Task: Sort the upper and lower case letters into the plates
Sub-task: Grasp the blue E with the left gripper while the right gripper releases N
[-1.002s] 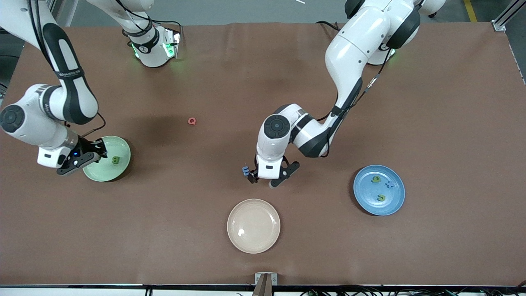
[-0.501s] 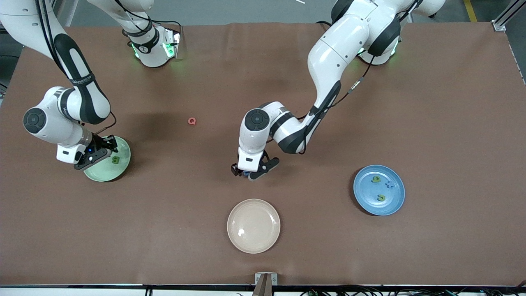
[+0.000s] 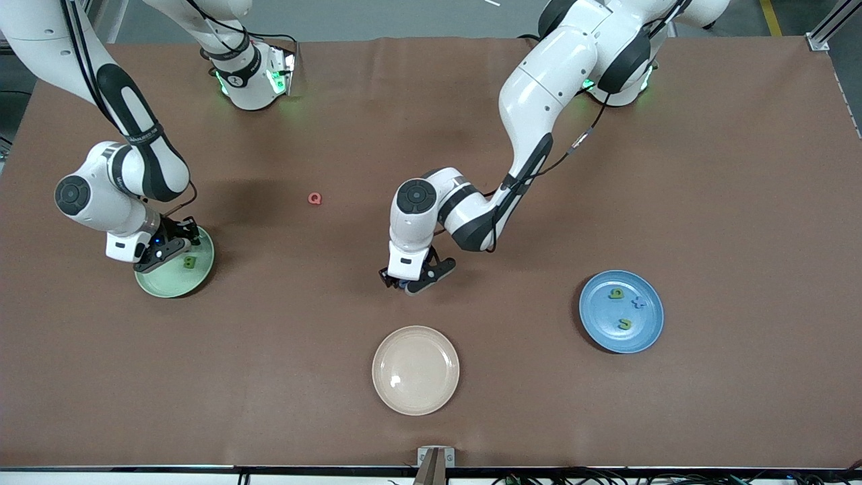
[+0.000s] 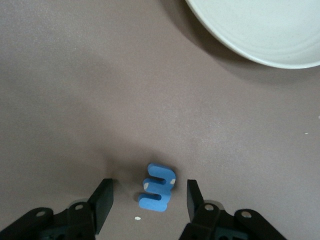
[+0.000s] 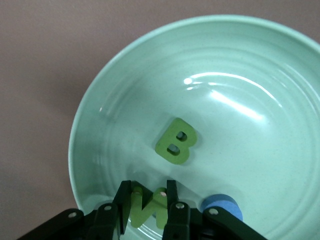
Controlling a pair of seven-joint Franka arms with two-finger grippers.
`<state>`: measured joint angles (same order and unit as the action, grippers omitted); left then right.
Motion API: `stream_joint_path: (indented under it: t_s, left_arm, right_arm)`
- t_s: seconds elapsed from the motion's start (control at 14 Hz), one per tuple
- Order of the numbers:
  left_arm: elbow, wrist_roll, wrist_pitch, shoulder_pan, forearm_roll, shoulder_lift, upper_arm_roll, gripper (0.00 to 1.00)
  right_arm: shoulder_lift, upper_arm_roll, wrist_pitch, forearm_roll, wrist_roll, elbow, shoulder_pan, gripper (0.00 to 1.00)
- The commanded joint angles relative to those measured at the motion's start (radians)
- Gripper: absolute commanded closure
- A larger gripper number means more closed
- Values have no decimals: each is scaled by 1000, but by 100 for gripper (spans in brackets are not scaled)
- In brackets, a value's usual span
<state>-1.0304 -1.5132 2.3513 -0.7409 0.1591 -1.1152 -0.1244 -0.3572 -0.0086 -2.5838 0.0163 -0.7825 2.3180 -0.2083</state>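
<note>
Right gripper (image 3: 176, 244) sits low over the pale green plate (image 3: 165, 286) at the right arm's end of the counter (image 3: 741, 168), clamped on a green letter (image 5: 148, 206) that looks like a W or N. My guess is it's about to drop it in with the capitals, since a green B (image 5: 176, 141) already lies flat in that plate. A blue piece (image 5: 222, 206) also rests in the plate right by the gripper, but it's half cut off by the fingers, so no idea what letter it is.

Moving along, the pink Q (image 3: 314, 198) lies alone on the bare counter, between the two arms and apart from every plate, so it looks unsorted.

Left gripper (image 3: 406, 281) is down at the counter near the middle, a bit farther from the front camera than the cream-beige plate (image 3: 415, 370). Its fingers stand spread on either side of a blue letter (image 4: 157, 187), not touching it, so I'd say it's lined up to pinch. Could be an E or an m; can't tell.

Toward the left arm's end, the blue plate (image 3: 609, 340) holds two green letters (image 3: 616, 294) and a small blue one (image 3: 638, 302), too tiny to read.
</note>
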Motion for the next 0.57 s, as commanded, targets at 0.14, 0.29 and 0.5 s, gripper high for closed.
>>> stream_joint_path:
  t_s: [0.14, 0.29, 0.5]
  left_arm:
    - [70, 10, -6, -17, -13, -57, 16, 47]
    - [78, 10, -6, -17, -13, -63, 16, 48]
    - [130, 10, 14, -23, -13, -104, 14, 48]
  right_arm:
    - [12, 19, -21, -13, -15, 20, -29, 22]
    - [44, 24, -13, -13, -8, 8, -23, 16]
    - [101, 27, 42, -13, 5, -44, 9, 11]
